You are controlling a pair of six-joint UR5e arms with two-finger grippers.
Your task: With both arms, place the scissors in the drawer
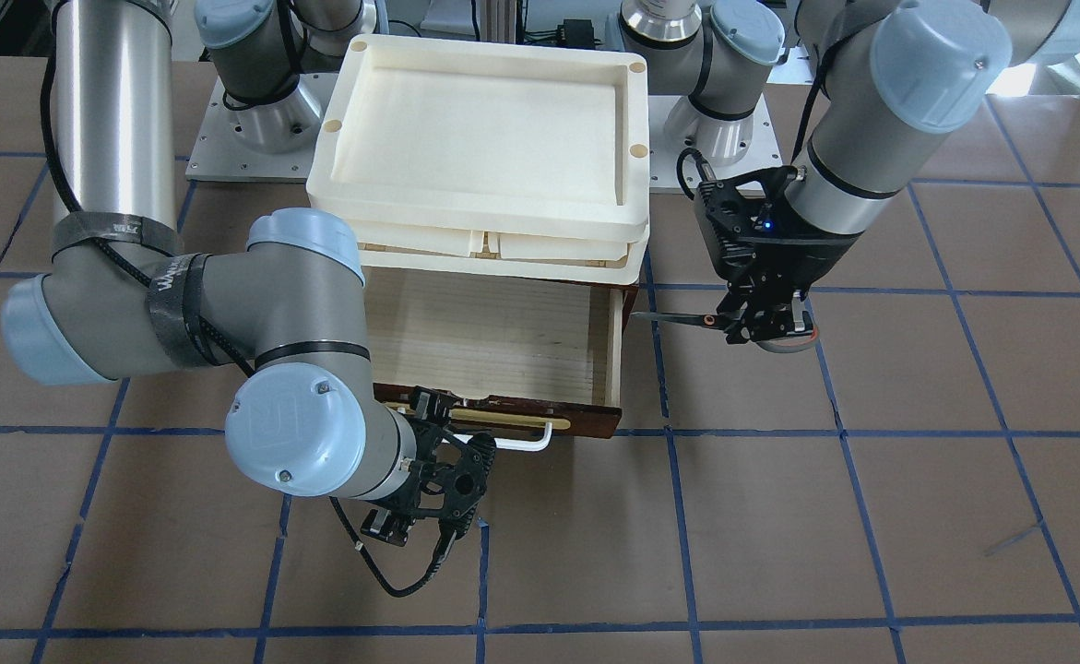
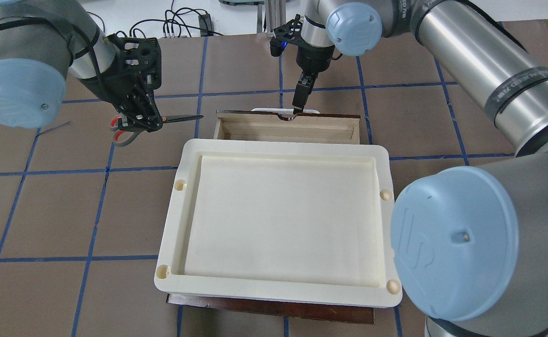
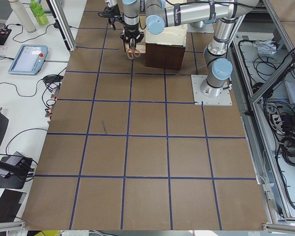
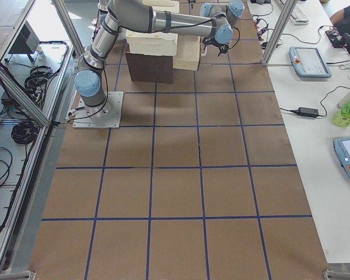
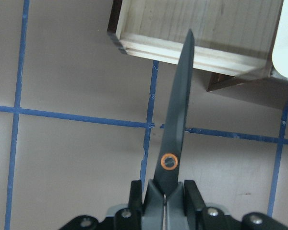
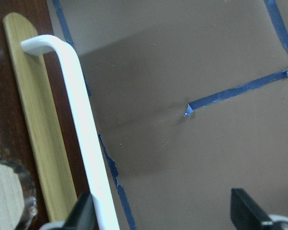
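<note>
The scissors (image 1: 687, 319) are held by their grey and orange handles in my left gripper (image 1: 763, 325), which is shut on them. They hang above the table beside the open drawer (image 1: 615, 346), blades pointing at it. In the overhead view the scissors (image 2: 180, 118) stick out of the left gripper (image 2: 135, 124) toward the drawer (image 2: 330, 122). In the left wrist view the blade (image 5: 178, 110) reaches the middle of the drawer's near edge. My right gripper (image 1: 431, 410) is open at the white bar handle (image 1: 526, 444); in the right wrist view the handle (image 6: 86, 158) lies by one finger (image 6: 84, 215).
Two stacked cream trays (image 1: 484, 129) sit on top of the dark brown cabinet (image 2: 274, 306), over the back of the drawer. The right arm's elbow (image 1: 290, 433) hangs low in front of the drawer. The brown table has a blue tape grid (image 1: 669, 516).
</note>
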